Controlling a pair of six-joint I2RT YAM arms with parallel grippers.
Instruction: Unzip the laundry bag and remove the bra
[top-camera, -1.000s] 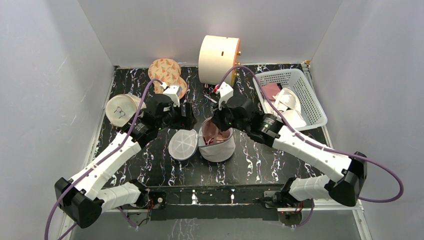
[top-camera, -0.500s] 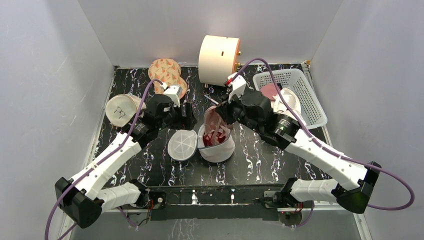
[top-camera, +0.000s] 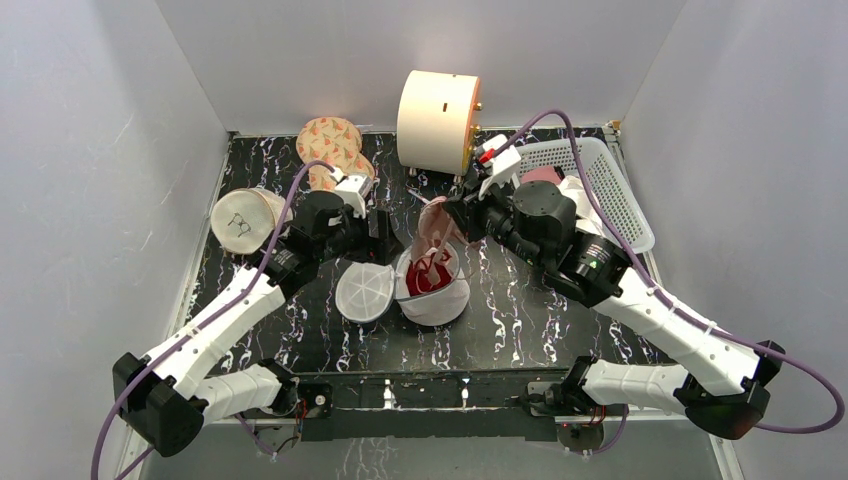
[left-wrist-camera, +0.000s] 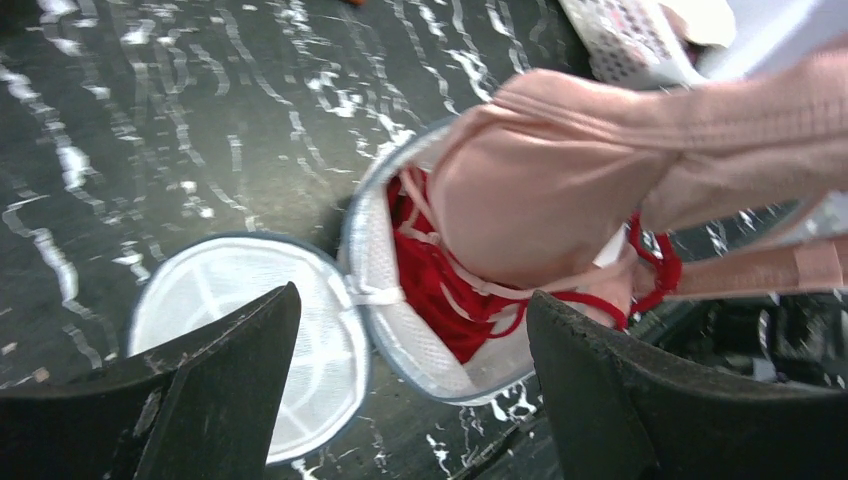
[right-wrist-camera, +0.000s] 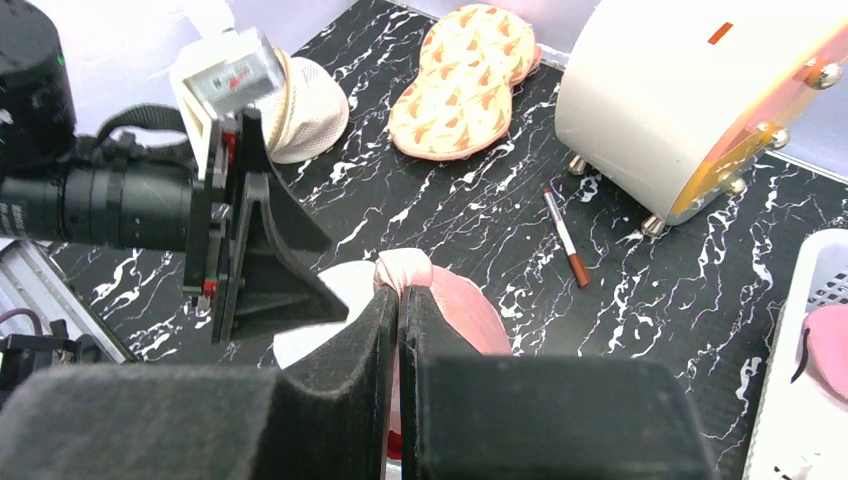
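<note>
The laundry bag stands open at the table's middle, its round mesh lid flopped to the left. My right gripper is shut on the pink bra and holds it above the bag, its lower end still over the opening. The right wrist view shows the fingertips pinching a fold of the bra. Red fabric and cords lie inside the bag, under the bra. My left gripper is open and empty, just left of the bag over the lid.
A cream round pouch sits at the left and an orange patterned pouch at the back. A cream drum stands at the back centre with a brown pen before it. A white basket of clothes is at the right.
My right gripper has risen and moved back and right, drawing the bra up out of the bag and baring the red fabric. The left arm has barely moved.
</note>
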